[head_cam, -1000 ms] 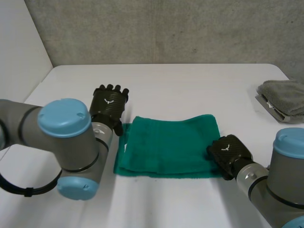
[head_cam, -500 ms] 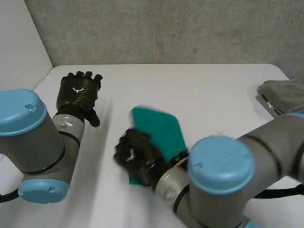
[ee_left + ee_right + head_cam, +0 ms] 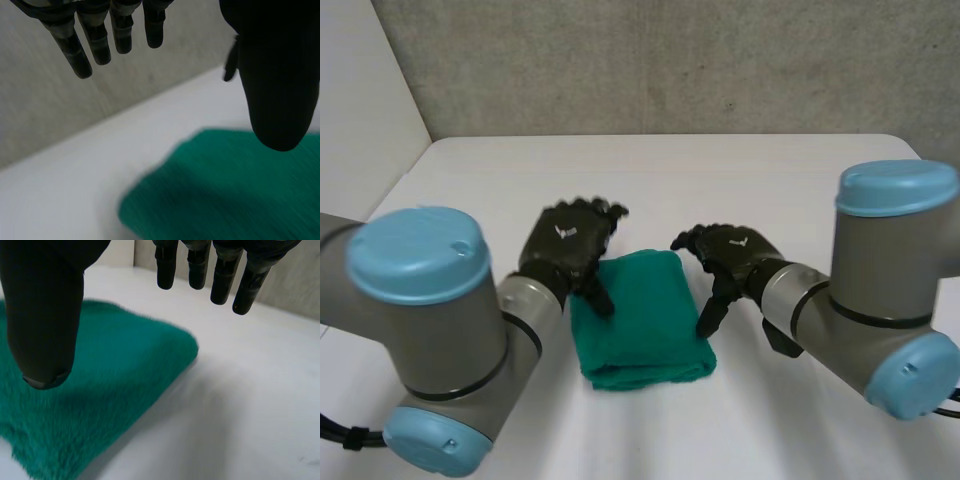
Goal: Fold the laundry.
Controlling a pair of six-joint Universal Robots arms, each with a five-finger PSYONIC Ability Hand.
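We are seeing the green towel (image 3: 638,318) as thick terry cloth, its nap showing fuzzy, rough and matt. The white table (image 3: 750,165) under it is looking smooth and matt, with only a faint sheen. The left hand (image 3: 568,245) is showing a black shell with a woven, carbon-like pattern and a slight gloss, and the right hand (image 3: 738,250) is looking the same. The left hand's fingers (image 3: 97,42) are reading as hard, dark, matt plastic. The arms' light-blue caps (image 3: 415,250) are looking like smooth plastic and their grey joints (image 3: 460,330) like satin metal. The far wall (image 3: 670,60) is showing rough grey concrete.
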